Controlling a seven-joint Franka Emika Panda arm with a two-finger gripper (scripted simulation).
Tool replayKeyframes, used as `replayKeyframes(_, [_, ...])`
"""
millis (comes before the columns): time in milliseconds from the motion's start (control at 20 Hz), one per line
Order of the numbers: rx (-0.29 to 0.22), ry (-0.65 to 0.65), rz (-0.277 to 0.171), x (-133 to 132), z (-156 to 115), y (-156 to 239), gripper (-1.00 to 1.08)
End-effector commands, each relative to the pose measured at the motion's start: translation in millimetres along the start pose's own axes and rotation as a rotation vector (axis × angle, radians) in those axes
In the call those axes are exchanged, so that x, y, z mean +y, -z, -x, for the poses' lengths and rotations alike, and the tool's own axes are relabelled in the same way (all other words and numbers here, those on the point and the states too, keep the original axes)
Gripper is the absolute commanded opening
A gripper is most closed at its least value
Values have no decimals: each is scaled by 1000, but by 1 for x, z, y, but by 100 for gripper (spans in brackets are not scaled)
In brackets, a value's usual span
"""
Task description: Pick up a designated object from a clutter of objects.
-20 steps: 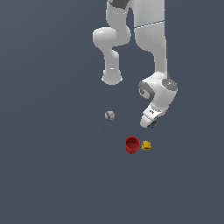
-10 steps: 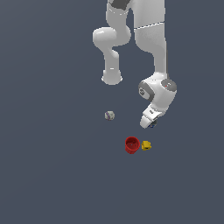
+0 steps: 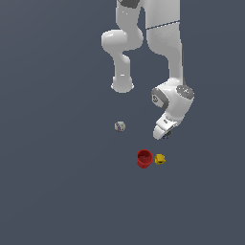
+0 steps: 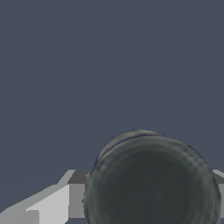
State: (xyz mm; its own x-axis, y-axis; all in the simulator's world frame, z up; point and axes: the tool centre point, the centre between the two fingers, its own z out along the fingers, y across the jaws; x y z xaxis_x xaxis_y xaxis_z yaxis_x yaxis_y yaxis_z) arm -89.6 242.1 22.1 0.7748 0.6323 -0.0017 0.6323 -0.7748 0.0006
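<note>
The designated object [image 4: 153, 175], a dark grey-black round thing, fills the space between my fingers in the wrist view. A grey finger [image 4: 76, 192] meets its side, and the other finger touches its opposite edge. In the exterior view only a dark and blue sliver of the designated object [image 3: 166, 136] shows under the white hand, low at the floor. My gripper [image 3: 163, 134] is shut on it. The rest of the clutter of objects lies nearby: a red cup [image 3: 144, 158], a small yellow thing [image 3: 160, 159] touching or almost touching the cup, and a whitish ball [image 3: 120, 126].
The floor is plain dark grey-blue. The red cup and yellow thing sit just in front of my hand in the exterior view. The ball lies toward the exterior view's left. My arm's white base [image 3: 122, 85] stands behind.
</note>
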Motion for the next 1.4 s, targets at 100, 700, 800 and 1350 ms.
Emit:
replayKeyframes(100, [1,0,1,6,0,17,-100])
replayKeyframes(700, [1,2,-1,38,3,114,-100])
replayKeyframes(800, [2,2,-1,45,3,135,-100])
replayKeyframes(1350, [3,2,-4,82,5,247,-100])
